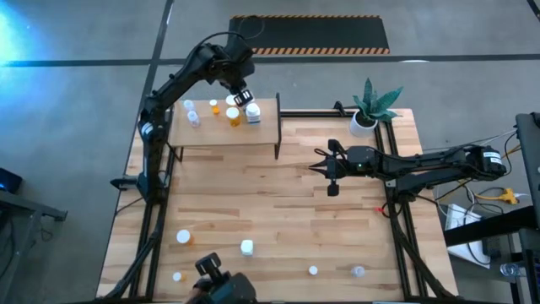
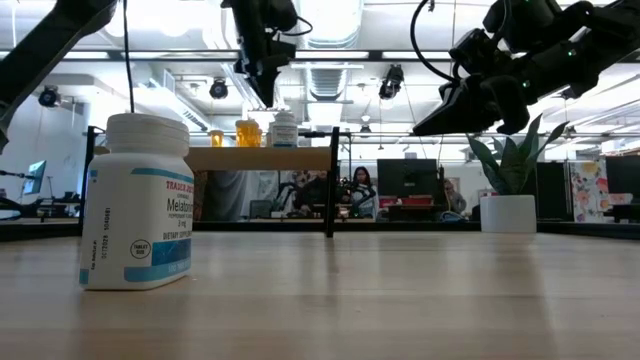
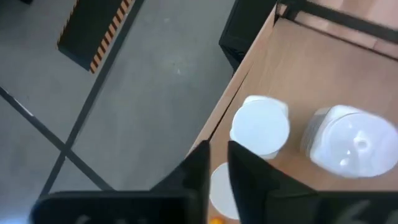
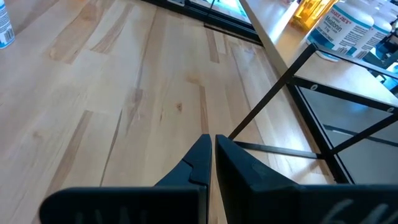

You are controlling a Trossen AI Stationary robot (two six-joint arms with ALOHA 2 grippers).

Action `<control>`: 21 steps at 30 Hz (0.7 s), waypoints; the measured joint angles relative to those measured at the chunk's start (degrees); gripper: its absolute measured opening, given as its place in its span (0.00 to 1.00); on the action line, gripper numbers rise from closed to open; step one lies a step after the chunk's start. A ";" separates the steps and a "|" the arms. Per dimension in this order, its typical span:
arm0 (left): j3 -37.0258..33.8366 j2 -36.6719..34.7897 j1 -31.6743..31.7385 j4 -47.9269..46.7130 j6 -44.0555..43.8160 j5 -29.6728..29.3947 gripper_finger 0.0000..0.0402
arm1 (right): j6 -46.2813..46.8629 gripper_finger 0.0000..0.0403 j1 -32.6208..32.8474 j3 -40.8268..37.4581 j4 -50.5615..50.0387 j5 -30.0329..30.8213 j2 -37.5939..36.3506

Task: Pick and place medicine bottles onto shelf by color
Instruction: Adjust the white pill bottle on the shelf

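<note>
Two dark arms share a planked wooden table [image 1: 278, 211], and the largest thing on it that matters is the shelf [image 1: 221, 133], a pale board raised on black posts at the far left, with a dark upright divider [image 1: 278, 127] at its right end.

The left gripper [image 1: 243, 91] hangs over the far right part of that board, directly above a cluster of bottles; in the left wrist view its fingers [image 3: 196, 171] stand only a sliver apart with nothing between them, so it looks to have let go. The right gripper [image 1: 332, 173] waits mid-table, just right of the shelf, fingers pressed together and empty (it plays no part for now).

On the shelf sit two orange bottles [image 1: 233, 116], a white-capped one behind the larger, two white bottles just right of them, and two pale clear-bluish ones [image 1: 192, 114] at the left. Still to be sorted along the table's near side are a white-capped bottle [image 1: 183, 238], a white one [image 1: 246, 247], a small orange one [image 1: 177, 275], and two more [image 1: 313, 270] toward the near right.

The step in hand seems to be the release and retreat over the shelf. To do it well, lift straight up before swinging away: the white caps [image 3: 261, 124] sit almost touching, close to the board's far edge, so any sideways drag could topple one or nudge it off. Next, open wide before descending on the near-side bottles, and match each to its colour group.
</note>
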 joint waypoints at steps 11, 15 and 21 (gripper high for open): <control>-4.09 0.69 0.48 -2.22 0.27 0.01 0.00 | -0.02 0.03 0.01 0.00 -0.04 0.01 0.00; -4.74 0.69 0.50 0.60 0.68 0.01 0.00 | 0.00 0.03 0.00 0.00 -0.04 0.01 0.00; -5.61 0.69 0.48 1.23 1.42 0.29 0.00 | -0.01 0.03 0.00 0.00 -0.04 0.02 0.00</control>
